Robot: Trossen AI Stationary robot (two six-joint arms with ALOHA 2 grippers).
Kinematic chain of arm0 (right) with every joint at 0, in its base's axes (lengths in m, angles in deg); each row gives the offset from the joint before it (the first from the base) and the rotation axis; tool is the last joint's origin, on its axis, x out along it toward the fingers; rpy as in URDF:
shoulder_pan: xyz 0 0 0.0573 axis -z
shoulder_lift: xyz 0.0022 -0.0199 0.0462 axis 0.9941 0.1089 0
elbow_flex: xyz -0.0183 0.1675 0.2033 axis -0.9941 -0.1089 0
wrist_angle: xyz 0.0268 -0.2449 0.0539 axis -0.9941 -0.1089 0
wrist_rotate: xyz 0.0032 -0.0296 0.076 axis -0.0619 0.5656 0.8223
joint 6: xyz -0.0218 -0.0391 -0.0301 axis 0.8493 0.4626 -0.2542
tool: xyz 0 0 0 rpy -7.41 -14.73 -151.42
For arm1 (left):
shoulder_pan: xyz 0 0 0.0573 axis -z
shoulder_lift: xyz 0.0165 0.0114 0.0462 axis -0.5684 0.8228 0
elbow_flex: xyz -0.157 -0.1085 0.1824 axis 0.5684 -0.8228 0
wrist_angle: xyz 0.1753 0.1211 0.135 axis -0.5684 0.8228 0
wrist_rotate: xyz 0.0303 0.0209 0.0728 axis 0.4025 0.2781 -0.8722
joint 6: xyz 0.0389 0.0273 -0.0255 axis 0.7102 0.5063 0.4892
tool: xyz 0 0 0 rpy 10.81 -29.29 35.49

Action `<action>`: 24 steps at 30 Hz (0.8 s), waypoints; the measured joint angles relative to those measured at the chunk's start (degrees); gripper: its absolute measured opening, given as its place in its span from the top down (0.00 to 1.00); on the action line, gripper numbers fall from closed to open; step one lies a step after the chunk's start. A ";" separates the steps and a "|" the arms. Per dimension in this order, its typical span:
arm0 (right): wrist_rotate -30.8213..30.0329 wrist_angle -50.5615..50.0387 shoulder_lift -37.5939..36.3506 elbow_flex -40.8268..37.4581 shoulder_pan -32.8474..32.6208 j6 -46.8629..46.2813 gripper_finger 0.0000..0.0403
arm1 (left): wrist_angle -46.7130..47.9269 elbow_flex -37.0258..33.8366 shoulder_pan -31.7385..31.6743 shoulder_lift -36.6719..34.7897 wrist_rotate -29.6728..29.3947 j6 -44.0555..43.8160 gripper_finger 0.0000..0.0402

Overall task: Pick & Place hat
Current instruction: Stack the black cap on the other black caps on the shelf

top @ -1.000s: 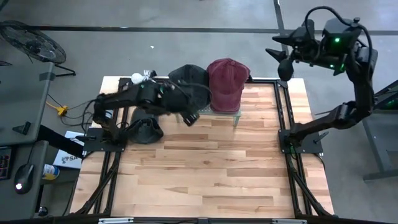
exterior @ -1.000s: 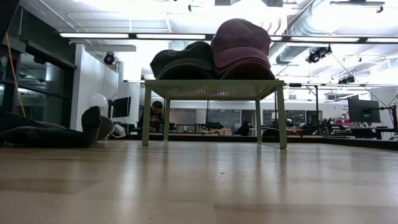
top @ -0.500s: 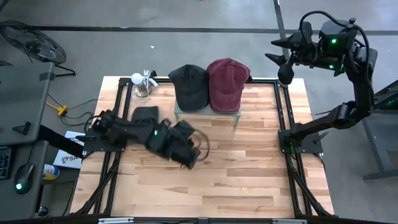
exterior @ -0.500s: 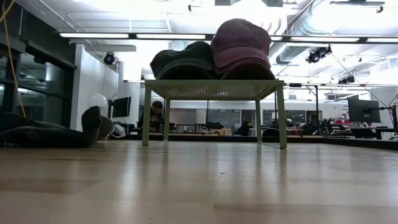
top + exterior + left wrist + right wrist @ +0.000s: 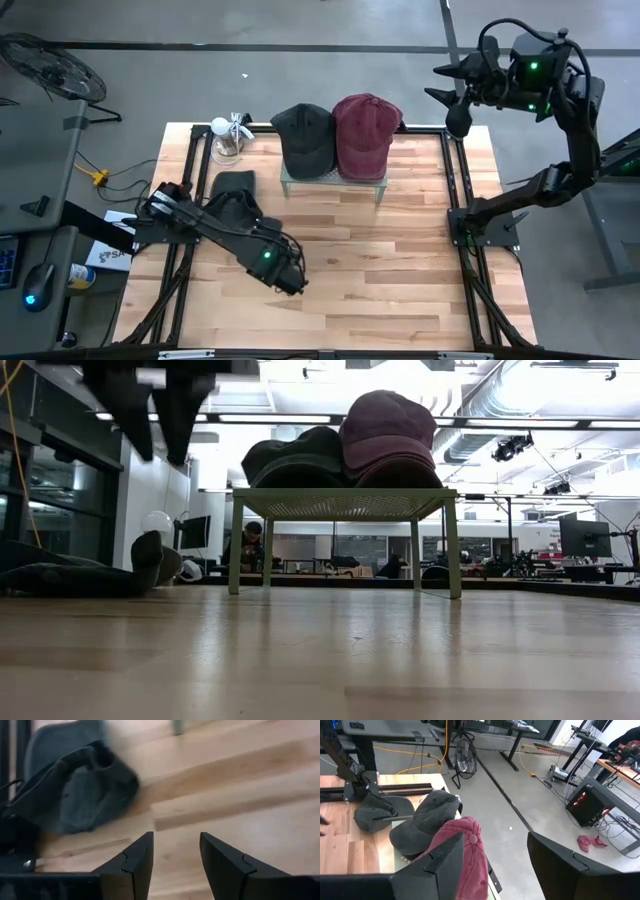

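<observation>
A dark grey hat [image 5: 235, 192] lies on the wooden table at the left, also seen as the grey hat [image 5: 75, 785] in the left wrist view. A black hat [image 5: 305, 140] and a maroon hat [image 5: 365, 135] sit side by side on a small green rack [image 5: 335, 182]. My left gripper [image 5: 292, 282] hovers above bare wood, nearer the front edge than the grey hat, open, with nothing between its fingers [image 5: 137, 862]. In the low view the left gripper [image 5: 155, 420] shows at the top left. My right gripper [image 5: 455, 95] waits high past the table's far right corner, open and empty.
A clear jar with a white ball [image 5: 225, 135] stands at the far left corner. Black frame rails [image 5: 455, 180] run along both table sides. Bare wood [image 5: 380, 270] spreads in front of the rack. A floor fan [image 5: 50, 70] stands off the table.
My left gripper has swung from beside the rack's left end toward the table's near edge and come down, rolling about its own axis. It has stayed open and empty. The hats have kept their places.
</observation>
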 joint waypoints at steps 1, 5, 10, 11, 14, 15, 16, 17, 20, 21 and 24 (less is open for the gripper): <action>0.00 -0.33 0.00 0.00 0.00 -0.01 0.48 | -0.15 -1.37 -0.56 0.00 0.47 -1.15 0.61; -0.02 -0.59 0.00 0.00 0.00 -0.03 0.48 | -0.34 -5.68 -2.89 0.00 -0.12 -3.09 0.61; -0.02 -0.63 0.00 0.00 0.00 -0.29 0.48 | -3.41 -10.00 -6.04 0.00 -3.34 -3.16 0.61; -0.03 -0.63 0.00 0.00 0.00 -0.73 0.48 | -4.57 -10.95 -6.76 -0.01 -3.73 -3.16 0.61; -0.04 -0.61 0.00 0.00 0.00 -1.29 0.48 | -7.04 -13.72 -8.69 -0.01 -3.76 -3.20 0.61; -0.07 -0.61 0.00 0.00 0.00 -1.30 0.48 | -7.82 -14.54 -9.21 -0.01 -3.82 -3.29 0.61; -0.08 -0.61 0.00 0.00 0.00 -1.30 0.48 | -8.61 -15.34 -9.69 -0.02 -3.86 -3.49 0.61; -0.22 -0.61 0.00 0.00 0.00 -1.30 0.48 | -9.41 -16.14 -10.19 -0.02 -3.88 -3.80 0.61; -0.66 -0.61 0.00 0.00 0.00 -1.31 0.48 | -10.86 -18.09 -11.16 -0.02 -3.59 -4.86 0.61; -0.75 -0.61 0.00 0.00 0.00 -1.47 0.48 | -11.00 -18.58 -11.38 -0.02 -3.47 -4.96 0.61; -0.74 -0.61 0.00 0.00 0.00 -2.15 0.48 | -10.57 -20.16 -11.38 -0.02 -2.72 -7.10 0.61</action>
